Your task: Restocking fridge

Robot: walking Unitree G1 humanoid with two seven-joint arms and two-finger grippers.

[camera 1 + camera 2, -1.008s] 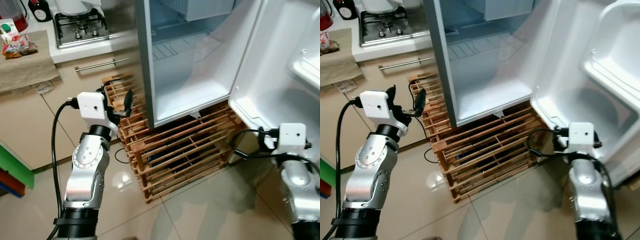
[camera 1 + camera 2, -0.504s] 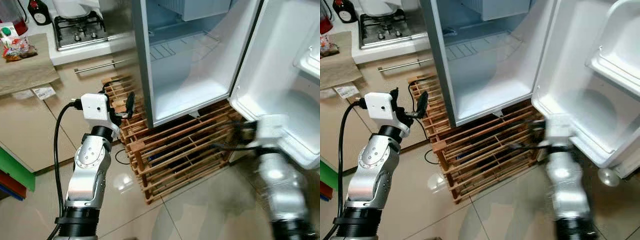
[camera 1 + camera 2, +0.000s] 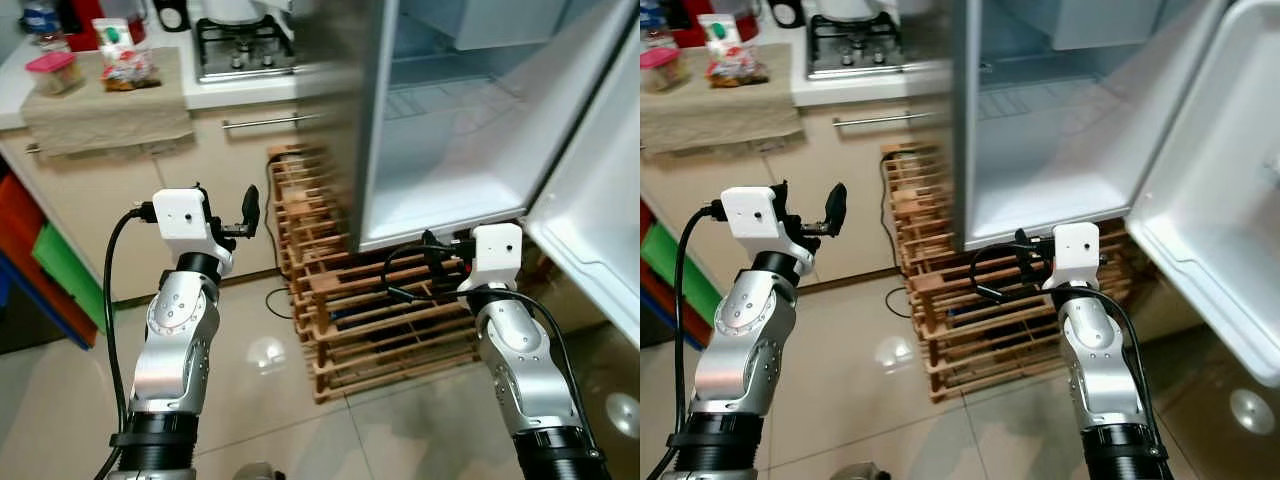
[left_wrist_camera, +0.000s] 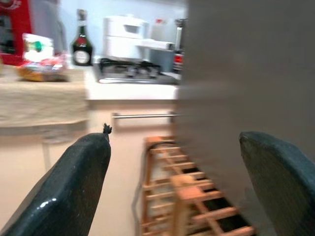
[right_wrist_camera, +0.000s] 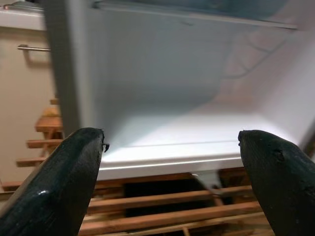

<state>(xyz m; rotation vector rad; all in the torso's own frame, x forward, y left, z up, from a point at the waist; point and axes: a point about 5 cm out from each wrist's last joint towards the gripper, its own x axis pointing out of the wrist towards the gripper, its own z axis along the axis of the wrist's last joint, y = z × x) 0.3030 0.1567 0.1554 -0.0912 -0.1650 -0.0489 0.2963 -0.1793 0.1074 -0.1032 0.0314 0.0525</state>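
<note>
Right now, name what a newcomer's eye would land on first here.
The open fridge ahead stands out, its door swung wide on the right and its lit white interior bare. It sits on a wooden pallet stack. Both arms are raised before it with the left gripper and right gripper open and holding nothing; groceries sit on the counter at far left.

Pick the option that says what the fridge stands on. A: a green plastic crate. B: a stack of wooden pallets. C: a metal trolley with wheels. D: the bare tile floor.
B: the open fridge rests on slatted wooden pallets that lift it off the tile floor, as the head views and the right wrist view show.
</note>
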